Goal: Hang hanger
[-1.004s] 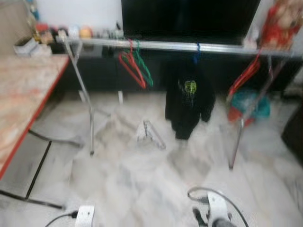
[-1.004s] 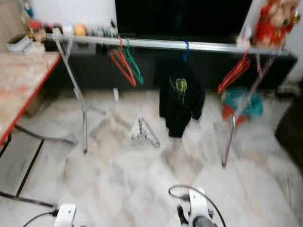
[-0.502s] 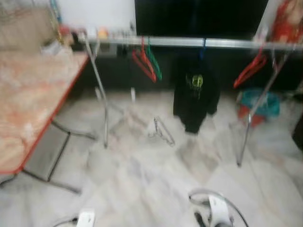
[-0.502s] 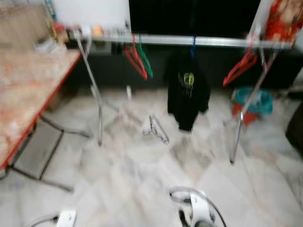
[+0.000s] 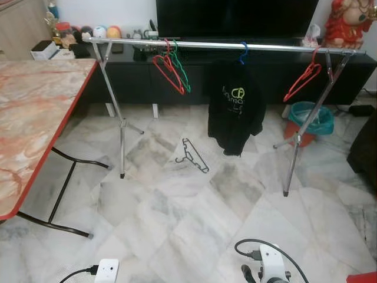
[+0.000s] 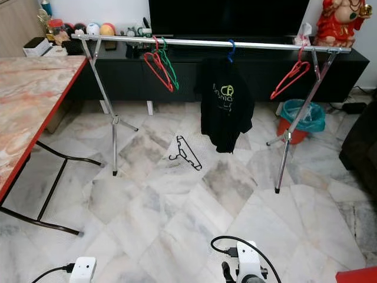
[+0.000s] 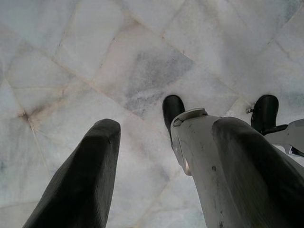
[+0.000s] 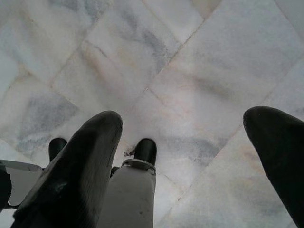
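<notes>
A black hanger [image 5: 191,155] lies flat on the marble floor, below and in front of a silver clothes rail [image 5: 224,45]. On the rail hang a red and a green hanger [image 5: 172,71], a black hoodie [image 5: 235,106] on a blue hanger, and one more red hanger [image 5: 301,79] near its right end. Both arms hang low, far from the rail. My left gripper [image 7: 166,128] is open over bare floor with nothing in it. My right gripper [image 8: 183,118] is open too and holds nothing.
A marble-topped table [image 5: 35,118] with a red edge and black legs fills the left side. A teal bin [image 5: 311,118] stands behind the rail's right leg. A dark cabinet [image 5: 135,82] runs along the wall, and a dark sofa [image 5: 365,153] is at the right.
The head views have swung sideways and back and gone from blurred to sharp, so the camera moved. The hanger on the floor and the rail stay where they were.
</notes>
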Controlling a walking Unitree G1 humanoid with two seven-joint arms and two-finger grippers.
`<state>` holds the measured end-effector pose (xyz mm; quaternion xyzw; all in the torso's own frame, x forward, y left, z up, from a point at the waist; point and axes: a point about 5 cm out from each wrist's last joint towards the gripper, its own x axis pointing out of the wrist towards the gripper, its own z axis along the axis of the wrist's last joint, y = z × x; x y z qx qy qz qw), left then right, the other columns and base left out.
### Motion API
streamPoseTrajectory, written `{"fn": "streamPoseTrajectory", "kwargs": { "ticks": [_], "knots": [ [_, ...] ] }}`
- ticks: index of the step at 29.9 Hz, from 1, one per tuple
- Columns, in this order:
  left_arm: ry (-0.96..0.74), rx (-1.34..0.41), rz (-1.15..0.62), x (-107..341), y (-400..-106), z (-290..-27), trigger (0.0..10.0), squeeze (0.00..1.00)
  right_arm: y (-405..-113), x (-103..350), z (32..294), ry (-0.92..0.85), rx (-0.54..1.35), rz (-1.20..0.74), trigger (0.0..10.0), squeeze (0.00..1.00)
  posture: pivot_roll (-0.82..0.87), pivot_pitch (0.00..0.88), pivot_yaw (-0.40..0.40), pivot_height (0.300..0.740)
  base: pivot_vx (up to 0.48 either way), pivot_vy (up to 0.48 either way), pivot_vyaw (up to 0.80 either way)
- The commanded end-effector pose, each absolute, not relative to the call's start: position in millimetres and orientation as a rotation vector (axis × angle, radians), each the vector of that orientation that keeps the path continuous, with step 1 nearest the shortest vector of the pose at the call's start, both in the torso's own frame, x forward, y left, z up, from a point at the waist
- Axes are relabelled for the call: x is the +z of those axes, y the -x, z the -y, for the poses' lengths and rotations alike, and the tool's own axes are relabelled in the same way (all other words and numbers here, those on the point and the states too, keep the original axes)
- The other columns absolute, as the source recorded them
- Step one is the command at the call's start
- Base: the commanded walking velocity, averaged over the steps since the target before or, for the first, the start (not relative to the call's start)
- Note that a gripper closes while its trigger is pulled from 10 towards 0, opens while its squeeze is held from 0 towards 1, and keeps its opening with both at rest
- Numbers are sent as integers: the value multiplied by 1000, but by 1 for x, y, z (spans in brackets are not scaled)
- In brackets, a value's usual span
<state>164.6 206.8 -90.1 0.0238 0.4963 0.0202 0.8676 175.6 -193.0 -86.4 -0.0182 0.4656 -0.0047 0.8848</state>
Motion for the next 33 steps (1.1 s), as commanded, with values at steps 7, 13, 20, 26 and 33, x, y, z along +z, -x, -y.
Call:
{"fn": "streamPoseTrajectory", "kwargs": {
  "ticks": [7, 13, 20, 26, 33],
  "knots": [
    [-43, 42, -1052, -92, -161, -207, 10000, 0, -178, -85, 195, 37, -20, -961, 10000, 0, -24, 0, -12, 736, 0, 0, -313],
    [-38, 48, -1054, -92, -161, -207, 10000, 0, -178, -85, 195, 44, -11, -965, 10000, 0, -22, 0, -13, 736, 0, 0, -771],
    [-35, 52, -1054, -92, -161, -207, 10000, 0, -179, -85, 194, 44, -9, -966, 10000, 0, -23, 0, -11, 736, 0, 0, -769],
    [-50, 46, -1059, -92, -161, -208, 10000, 0, -178, -85, 194, 43, -9, -968, 10000, 0, -24, 0, -10, 736, 116, 0, -769],
    [-47, 41, -1061, -92, -160, -208, 10000, 0, -178, -85, 194, 45, -6, -970, 10000, 0, -22, 0, -11, 736, 162, 0, -769]
  ]
}}
